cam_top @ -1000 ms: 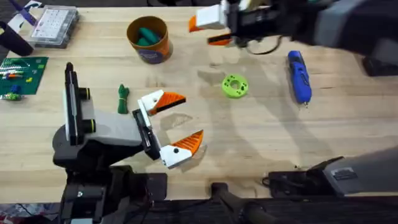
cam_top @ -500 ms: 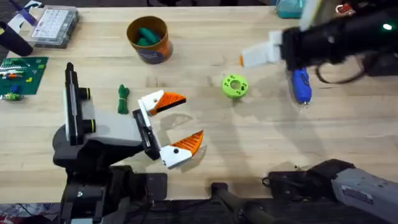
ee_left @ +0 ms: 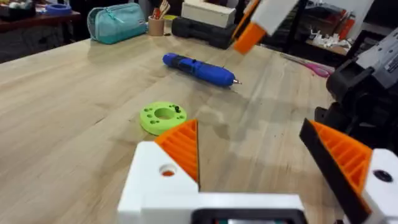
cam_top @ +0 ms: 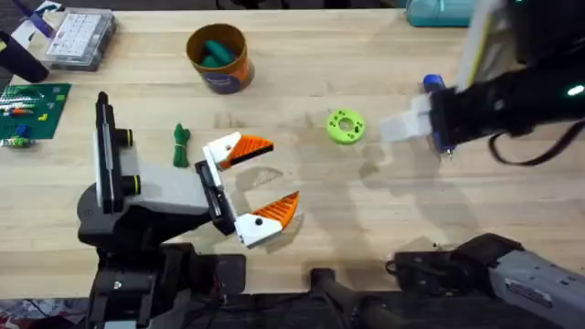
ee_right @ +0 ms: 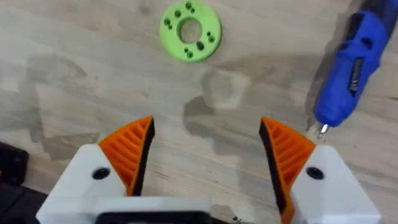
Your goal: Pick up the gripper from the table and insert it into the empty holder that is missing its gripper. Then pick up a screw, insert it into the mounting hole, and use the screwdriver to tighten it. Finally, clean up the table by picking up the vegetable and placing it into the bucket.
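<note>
"While the right arm hangs over the counter, what is its hand doing?"

"Its orange pads are spread wide with bare wood between them, holding nothing. Beyond it lie the green disc and the blue screwdriver."

"And the left hand?"

"Also spread wide and empty, low over the counter near the middle; its wrist view shows the disc ahead."

"Where is the vegetable?"

"On the counter just beside the left arm, well apart from the bucket, which stands farther back with something green inside."

"The screwdriver, from overhead?"

"Partly hidden under the right arm, right of the disc."
</note>
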### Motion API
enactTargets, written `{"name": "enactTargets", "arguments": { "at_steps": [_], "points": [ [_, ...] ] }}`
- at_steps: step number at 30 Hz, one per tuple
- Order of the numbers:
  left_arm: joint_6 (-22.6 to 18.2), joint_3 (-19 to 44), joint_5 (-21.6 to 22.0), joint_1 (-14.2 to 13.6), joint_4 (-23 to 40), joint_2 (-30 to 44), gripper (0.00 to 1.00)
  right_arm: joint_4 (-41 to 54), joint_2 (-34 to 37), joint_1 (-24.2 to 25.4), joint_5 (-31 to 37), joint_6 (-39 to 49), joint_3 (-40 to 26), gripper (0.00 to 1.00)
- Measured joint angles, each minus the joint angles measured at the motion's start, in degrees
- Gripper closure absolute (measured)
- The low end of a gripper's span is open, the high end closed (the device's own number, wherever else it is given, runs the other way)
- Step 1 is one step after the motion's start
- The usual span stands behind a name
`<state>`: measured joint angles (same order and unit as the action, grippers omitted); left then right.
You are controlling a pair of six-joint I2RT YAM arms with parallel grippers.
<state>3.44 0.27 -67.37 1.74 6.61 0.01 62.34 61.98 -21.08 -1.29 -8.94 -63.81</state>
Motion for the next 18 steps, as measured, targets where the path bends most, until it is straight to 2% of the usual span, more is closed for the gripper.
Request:
{"name": "enactTargets", "arguments": {
  "at_steps": [5, 9, 18],
  "points": [
    [0.0, 0.0, -0.02, 0.0, 0.0, 0.0, 0.014, -5.14, 0.02, -2.55, 0.2, -0.75, 7.6, 0.005],
    [0.0, 0.0, -0.1, 0.0, 0.0, 0.0, 0.014, -7.34, 0.06, -2.72, 0.27, -2.2, 12.0, 0.005],
    [0.0, 0.0, -0.13, 0.0, 0.02, 0.0, 0.015, -9.6, 0.3, -2.74, -0.2, 0.17, 12.94, 0.005]
  ]
}}
